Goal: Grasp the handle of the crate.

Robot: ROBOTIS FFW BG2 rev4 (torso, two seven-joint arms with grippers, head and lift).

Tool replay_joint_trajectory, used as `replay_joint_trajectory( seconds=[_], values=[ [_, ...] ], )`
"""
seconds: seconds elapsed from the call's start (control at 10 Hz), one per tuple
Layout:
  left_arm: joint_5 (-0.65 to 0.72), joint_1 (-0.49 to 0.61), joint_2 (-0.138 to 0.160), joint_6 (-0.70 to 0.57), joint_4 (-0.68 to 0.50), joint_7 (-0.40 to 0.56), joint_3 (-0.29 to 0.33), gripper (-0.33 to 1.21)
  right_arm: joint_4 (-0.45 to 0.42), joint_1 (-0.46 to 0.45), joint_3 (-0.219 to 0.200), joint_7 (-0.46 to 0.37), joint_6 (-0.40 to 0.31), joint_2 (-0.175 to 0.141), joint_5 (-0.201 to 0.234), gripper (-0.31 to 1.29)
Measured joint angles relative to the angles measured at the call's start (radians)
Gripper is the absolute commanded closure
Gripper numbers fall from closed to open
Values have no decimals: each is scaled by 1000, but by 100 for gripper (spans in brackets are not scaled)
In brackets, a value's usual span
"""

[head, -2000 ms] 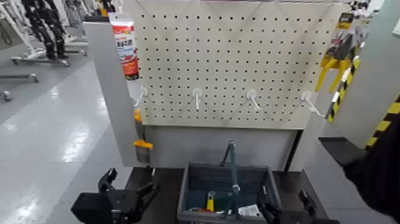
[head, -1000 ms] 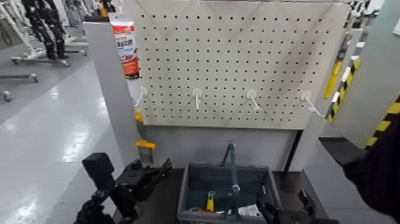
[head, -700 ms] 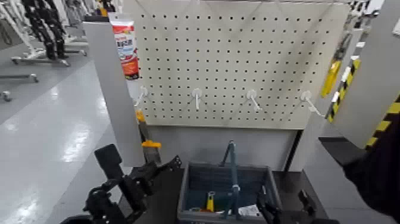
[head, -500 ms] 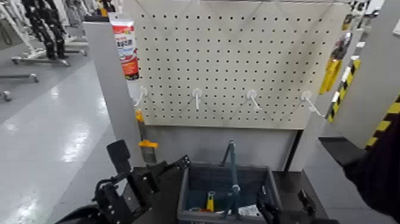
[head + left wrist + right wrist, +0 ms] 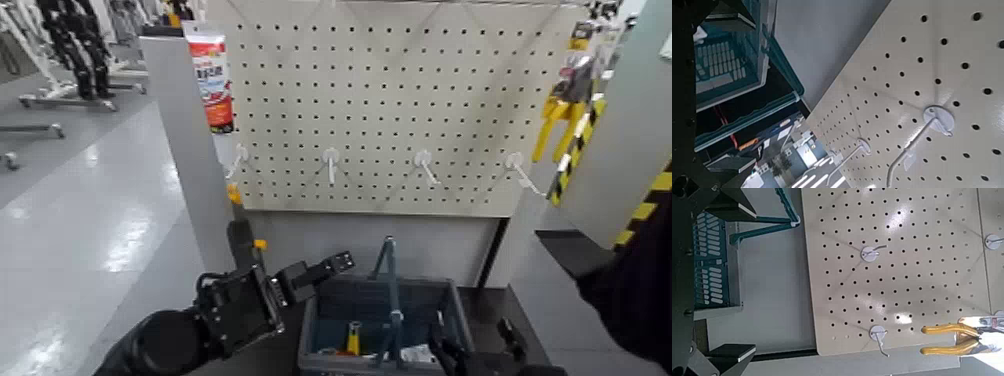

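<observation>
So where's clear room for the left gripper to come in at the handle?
Open air above the crate, between the pegboard hooks and the upright handle. The left gripper is over the crate's left rim. Crowded: the crate floor, holding a yellow tool, and the right gripper at its right corner.

even bright overhead light; glare patches on floor; pegboard sharp, left gripper nearby slightly soft.
</observation>
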Motion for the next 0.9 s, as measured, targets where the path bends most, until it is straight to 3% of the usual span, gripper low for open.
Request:
replay_joint_trajectory(
  seconds=[0.4,0.9],
  values=[
    [160,-123,-10,53,148,-54,-111,11,3,-6,7,0,-2,-1,-3,13],
    [292,-220,-25,127,294,-94,-196,11,11,-17,19,0,-6,-2,-8,13]
  ],
)
